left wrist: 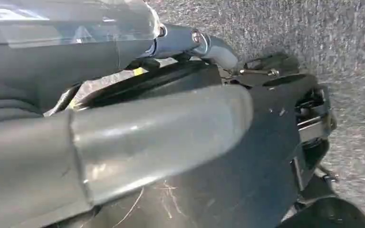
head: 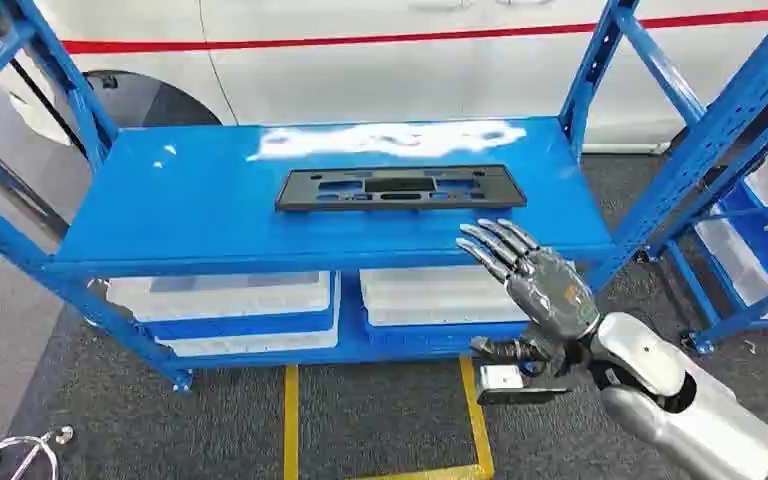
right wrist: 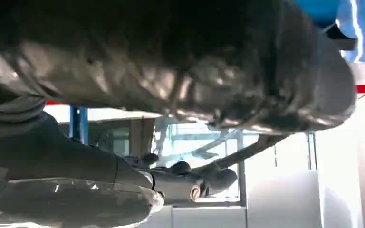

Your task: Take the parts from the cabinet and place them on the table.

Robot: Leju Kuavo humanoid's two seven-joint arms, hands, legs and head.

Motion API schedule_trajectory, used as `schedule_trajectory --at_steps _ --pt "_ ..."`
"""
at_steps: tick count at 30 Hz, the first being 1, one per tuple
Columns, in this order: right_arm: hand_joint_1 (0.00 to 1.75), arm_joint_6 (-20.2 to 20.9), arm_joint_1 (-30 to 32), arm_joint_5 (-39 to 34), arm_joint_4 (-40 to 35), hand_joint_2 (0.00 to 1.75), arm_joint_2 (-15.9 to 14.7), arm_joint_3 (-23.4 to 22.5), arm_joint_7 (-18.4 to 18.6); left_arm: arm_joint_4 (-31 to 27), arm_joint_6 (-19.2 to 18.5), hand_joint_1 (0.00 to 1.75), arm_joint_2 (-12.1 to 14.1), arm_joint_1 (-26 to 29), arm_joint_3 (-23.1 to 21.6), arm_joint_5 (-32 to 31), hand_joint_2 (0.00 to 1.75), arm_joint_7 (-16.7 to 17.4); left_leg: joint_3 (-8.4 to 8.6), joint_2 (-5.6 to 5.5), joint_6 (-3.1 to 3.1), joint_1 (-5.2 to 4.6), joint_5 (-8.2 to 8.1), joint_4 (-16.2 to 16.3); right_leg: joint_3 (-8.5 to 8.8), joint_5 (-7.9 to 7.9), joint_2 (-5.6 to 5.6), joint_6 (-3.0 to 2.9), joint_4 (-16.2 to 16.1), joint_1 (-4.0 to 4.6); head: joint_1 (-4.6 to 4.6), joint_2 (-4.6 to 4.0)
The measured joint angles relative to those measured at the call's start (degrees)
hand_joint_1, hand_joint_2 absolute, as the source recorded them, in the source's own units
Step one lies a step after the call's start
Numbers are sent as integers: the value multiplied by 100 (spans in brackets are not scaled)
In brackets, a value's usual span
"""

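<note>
- Part: flat black plate with cut-outs, lying on the top shelf of the blue rack, untouched.
- White bins sit on the shelf below.
- Right robot hand: fingers spread wide, empty, raised at the shelf's front edge, near the part's right end.
- Left robot hand: hangs toward the floor; finger state cannot be told.
- Judged step: reach. Next move needs the right robot hand over the part's edge, then a grip.
</note>
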Motion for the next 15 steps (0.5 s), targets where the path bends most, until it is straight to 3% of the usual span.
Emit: schedule_trajectory --at_steps 2,3,5,6,7,8,9,11,12,13,15 --pt "0 -2 -5 -7 -7 0 2 -2 0 0 2 0 4 -7 0 0 0 0 9 4 -63 20 -106 130 79 -19 -14 -101 -38 -25 2 0" --pt "0 -2 -9 -7 -13 0 2 -4 0 0 2 0 4 -7 0 0 0 -2 -139 13 -87 16 -257 424 108 -38 -26 -130 -47 -22 -9 0" --pt "0 0 -9 -13 -17 0 4 -2 0 0 2 0 4 -35 0 0 0 -7 -680 18 -118 16 -651 1390 142 -73 -47 -177 -46 -1 -7 0" --pt "0 0 -9 -15 -17 0 9 -2 0 0 2 0 4 -45 0 0 0 -9 -923 20 -118 15 -736 1776 159 -95 -51 -184 -44 13 -4 0" --pt "0 0 -8 -15 -17 0 13 -2 0 0 2 0 4 -46 0 0 0 -11 -1058 20 -107 14 -692 1938 187 -116 -49 -188 -44 24 -7 0" --pt "0 0 -8 -18 -17 0 15 0 0 0 2 0 4 -57 0 0 0 -13 -1062 20 -79 8 -464 1806 237 -149 -42 -188 -44 36 -4 0" --pt "0 0 -9 -18 -17 0 15 0 0 0 2 0 4 -60 0 0 0 -13 -951 20 -45 -1 -168 1454 290 -183 -32 -184 -45 47 -7 0" --pt "0 0 -9 -22 -20 0 15 -2 0 0 2 0 4 -47 0 0 0 0 -596 20 79 -27 489 396 404 -260 -21 -174 -52 70 -4 0" --pt "0 4 -6 -22 -15 0 20 0 0 13 2 0 9 -37 0 0 0 2 -537 21 113 -69 402 372 386 -278 -18 -149 -67 97 0 0" --pt "0 7 -7 -22 -17 0 20 0 0 17 0 0 4 -34 0 0 0 0 -508 29 133 -70 423 266 376 -272 6 -118 -57 91 -7 0" --pt "0 2 0 -22 -17 0 20 -2 0 17 -2 0 -4 -35 0 -2 0 -2 -497 25 130 -77 348 171 349 -263 -4 -47 -108 75 -4 0"
